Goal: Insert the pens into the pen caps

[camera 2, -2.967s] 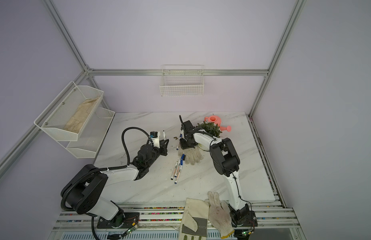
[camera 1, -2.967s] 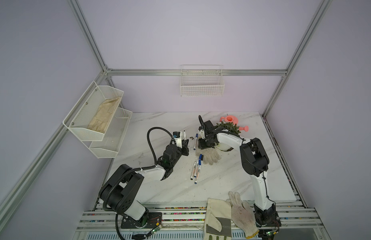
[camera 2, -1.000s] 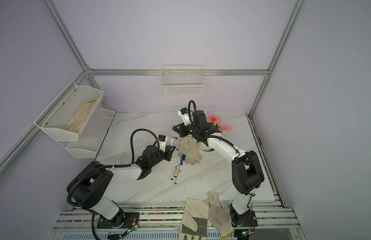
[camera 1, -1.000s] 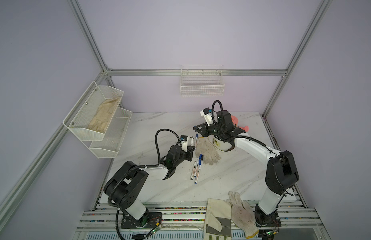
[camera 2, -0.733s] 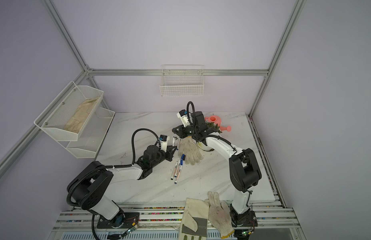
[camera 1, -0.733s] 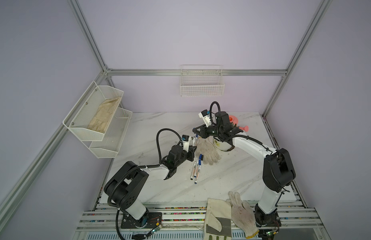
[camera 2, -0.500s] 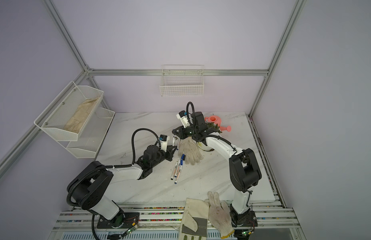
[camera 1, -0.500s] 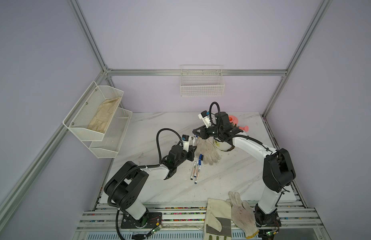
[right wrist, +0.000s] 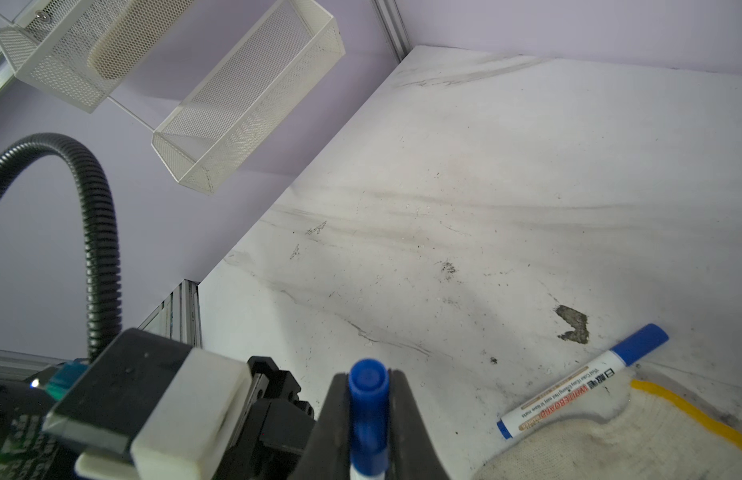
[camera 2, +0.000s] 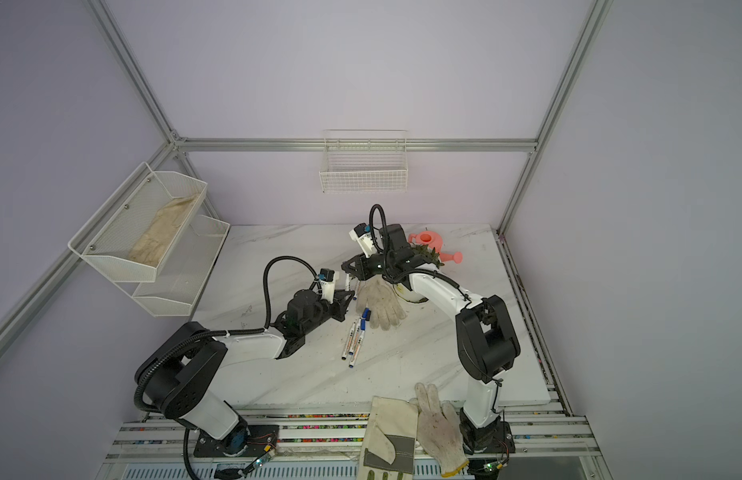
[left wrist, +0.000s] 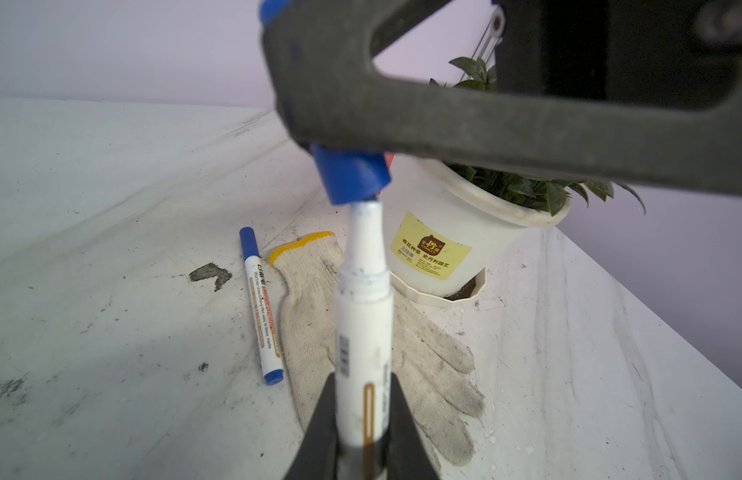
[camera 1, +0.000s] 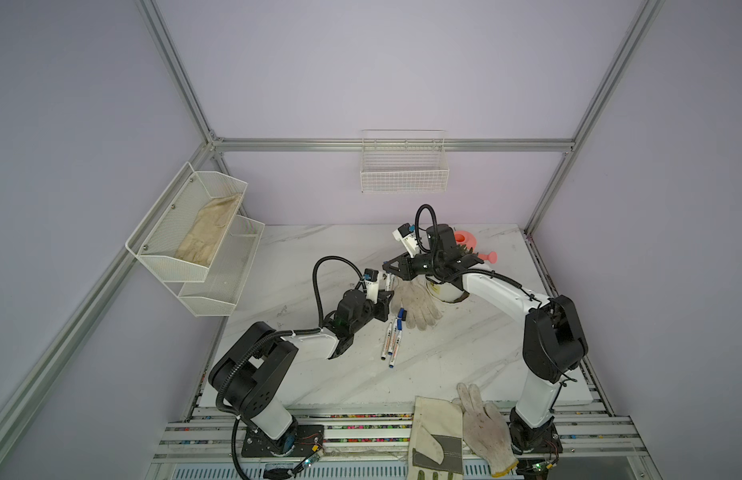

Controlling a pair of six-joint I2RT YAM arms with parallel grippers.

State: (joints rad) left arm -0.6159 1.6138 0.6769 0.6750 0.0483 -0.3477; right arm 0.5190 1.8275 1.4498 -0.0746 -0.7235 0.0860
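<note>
mid table [camera 1: 465, 353]: pen tip at cap

loose pens [camera 1: 387, 338] lie beside a knitted glove [camera 1: 417, 305]. behind them the left gripper [left wrist: 363, 399] clamps an upright uncapped pen [left wrist: 363, 307]; the right gripper [right wrist: 368, 395] pinches a blue cap [left wrist: 350, 176] at its tip.

1. Both top views look from high over the table's [camera 1: 465, 353] front, down toward the back wall [camera 1: 311, 195], far from the mid-table knitted glove [camera 1: 417, 301] [camera 2: 379, 303]; they share nearly the whole scene.
2. The left wrist camera sits close behind the left gripper [left wrist: 363, 388], facing along its clamped pen [left wrist: 363, 324] over the glove's fingers.
3. The right wrist camera sits close behind the right gripper [right wrist: 368, 380], facing past its clamped blue cap [right wrist: 368, 403], barely catching the glove's cuff.
4. Both wrist views share the glove's cuff and the capped pen [left wrist: 261, 307] [right wrist: 568, 382] beside it.
</note>
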